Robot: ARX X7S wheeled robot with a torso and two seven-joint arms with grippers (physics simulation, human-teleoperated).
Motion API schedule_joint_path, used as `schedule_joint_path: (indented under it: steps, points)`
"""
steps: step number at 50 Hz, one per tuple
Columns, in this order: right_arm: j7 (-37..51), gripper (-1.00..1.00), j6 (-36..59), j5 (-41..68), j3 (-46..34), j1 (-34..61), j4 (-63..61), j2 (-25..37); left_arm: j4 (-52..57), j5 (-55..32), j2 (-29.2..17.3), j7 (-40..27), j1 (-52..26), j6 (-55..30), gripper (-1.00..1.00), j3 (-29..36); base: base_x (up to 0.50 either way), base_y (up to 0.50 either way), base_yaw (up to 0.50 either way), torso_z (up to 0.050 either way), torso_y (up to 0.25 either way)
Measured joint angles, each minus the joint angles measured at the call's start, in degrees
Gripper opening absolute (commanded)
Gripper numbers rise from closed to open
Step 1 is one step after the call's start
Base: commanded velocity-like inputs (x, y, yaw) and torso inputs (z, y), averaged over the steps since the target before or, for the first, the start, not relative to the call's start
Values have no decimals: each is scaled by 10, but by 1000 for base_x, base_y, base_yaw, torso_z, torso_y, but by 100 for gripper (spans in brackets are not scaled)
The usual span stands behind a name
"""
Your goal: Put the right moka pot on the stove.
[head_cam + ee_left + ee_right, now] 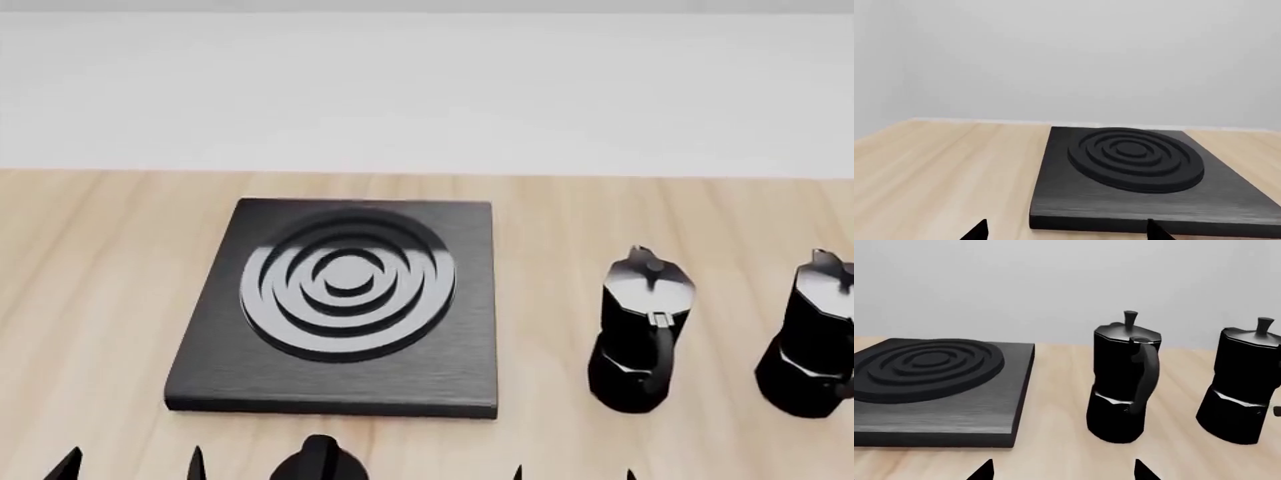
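Note:
The right moka pot (811, 340), black and faceted with a shiny lid, stands at the head view's right edge; it also shows in the right wrist view (1244, 385). Its twin (643, 330) stands to its left, upright, handle toward me (1124, 380). The stove (347, 300) is a flat black slab with concentric rings, left of both pots, also in the left wrist view (1134, 175) and the right wrist view (934, 385). My left gripper (1066, 231) (131, 465) is open and empty near the stove's front edge. My right gripper (1062, 471) (574, 474) is open and empty in front of the twin.
All stands on a light wooden table (80, 280) that ends at a pale wall behind. A small black round knob (318, 462) sits in front of the stove at the head view's bottom edge.

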Motion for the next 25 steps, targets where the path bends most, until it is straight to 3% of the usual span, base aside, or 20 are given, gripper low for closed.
schedule_joint_path:
  steps: [25]
  points:
    - [4, 100, -4, 2, -7, 5, 7, 4, 0, -5, -5, -5, -2, 0, 100, 6, 120, 0, 0, 0, 0]
